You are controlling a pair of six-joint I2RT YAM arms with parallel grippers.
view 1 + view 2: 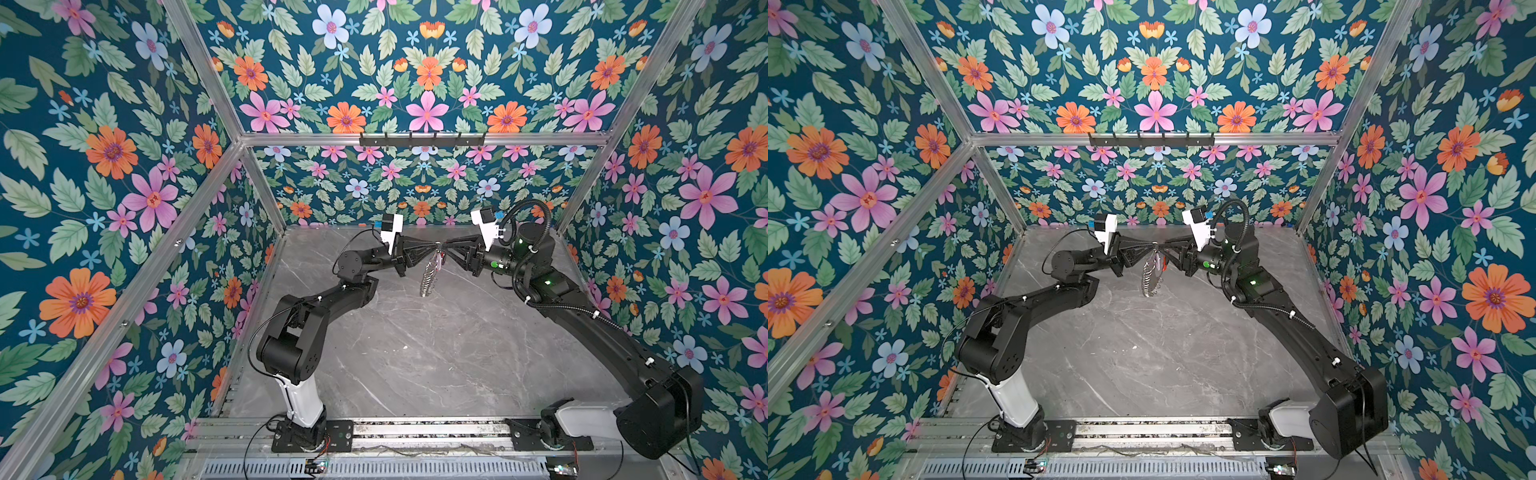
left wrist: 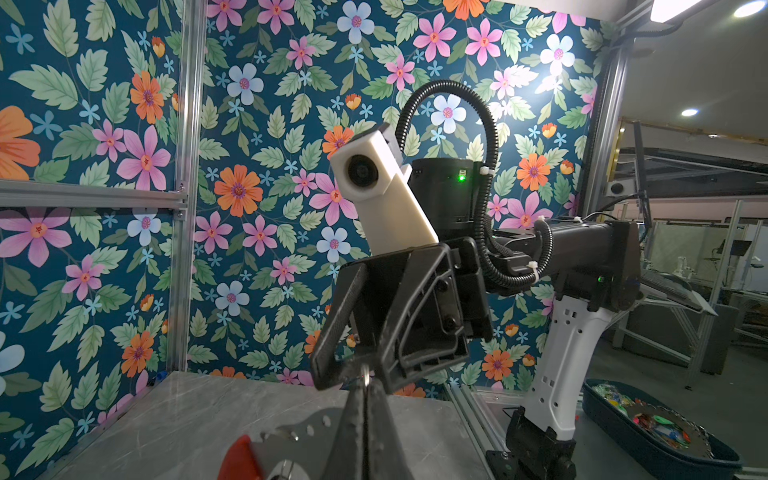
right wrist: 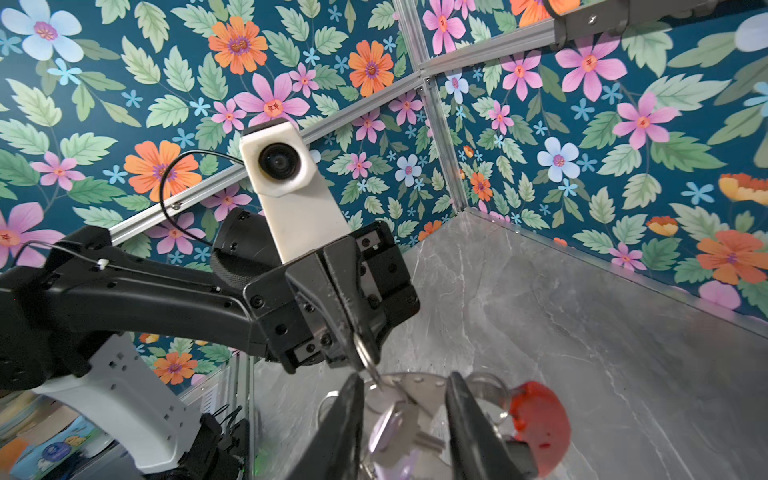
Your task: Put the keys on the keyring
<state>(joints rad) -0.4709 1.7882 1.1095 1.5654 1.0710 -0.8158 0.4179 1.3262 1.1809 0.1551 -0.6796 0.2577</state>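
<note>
The keyring (image 1: 429, 276) (image 1: 1151, 276) hangs in mid-air over the back of the table, its silver rings dangling. My left gripper (image 1: 434, 246) (image 2: 365, 384) is shut on a small silver ring (image 2: 365, 374) at the keyring's top. The red plastic section (image 2: 239, 459) (image 3: 540, 424) curves off to one side. My right gripper (image 1: 449, 246) (image 3: 405, 409) faces it tip to tip and stands open. The keys (image 3: 419, 432) with the lavender tag (image 3: 384, 428) hang between its fingers (image 3: 349, 415), and neither pad presses them.
The grey marble table (image 1: 415, 353) lies below both arms. A black hook rail (image 1: 422, 139) sits on the back frame bar. Floral walls close in three sides. Outside the cell, a blue bin (image 2: 660, 428) holds colourful items.
</note>
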